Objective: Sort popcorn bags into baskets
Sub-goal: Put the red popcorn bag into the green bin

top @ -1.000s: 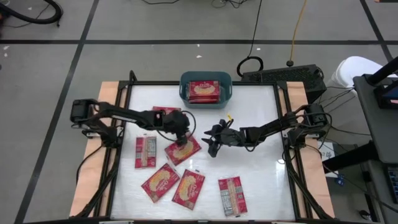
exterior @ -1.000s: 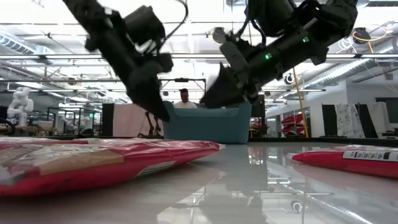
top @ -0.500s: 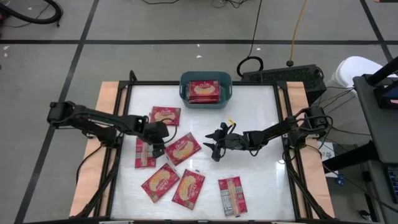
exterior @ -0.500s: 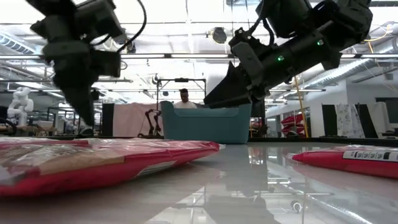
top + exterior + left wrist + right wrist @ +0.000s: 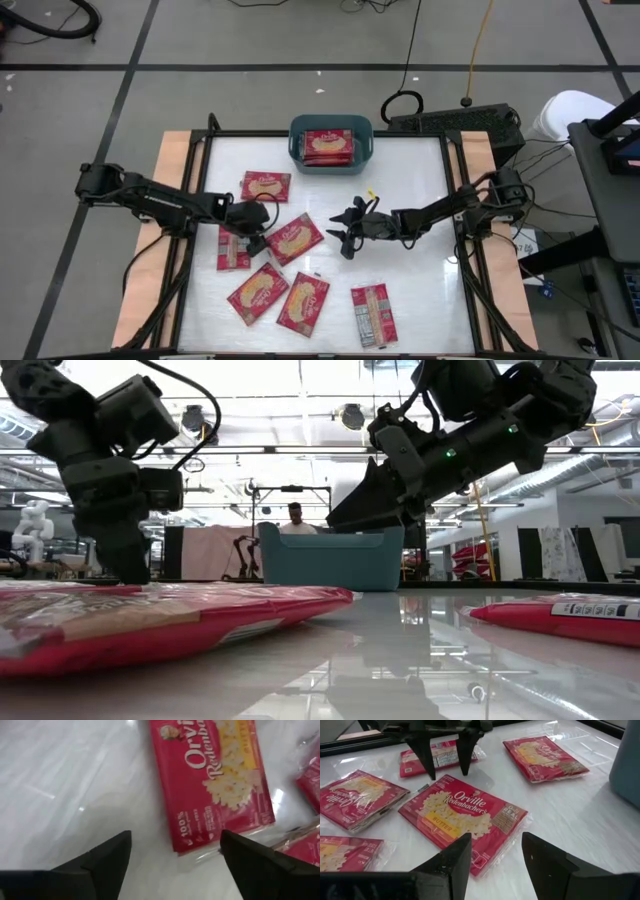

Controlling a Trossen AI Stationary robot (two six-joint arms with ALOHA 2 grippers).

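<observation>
The left hand [image 5: 254, 237], fingers apart, hovers at the corner of a popcorn bag [image 5: 294, 239] on the tabletop [image 5: 410, 180]; the right hand [image 5: 343, 236], also apart, waits beside it.

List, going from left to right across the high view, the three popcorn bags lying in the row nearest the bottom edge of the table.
Yellow-pictured bag → second yellow-pictured bag → bag showing its grey-white printed panel.

A robotics lab is indicated: a white humanoid robot [image 5: 32, 525] is seen behind the desk [image 5: 400, 290], exposed ceiling ducts [image 5: 560, 470] run overhead, and cables [image 5: 410, 60] are strewn across the floor.
</observation>
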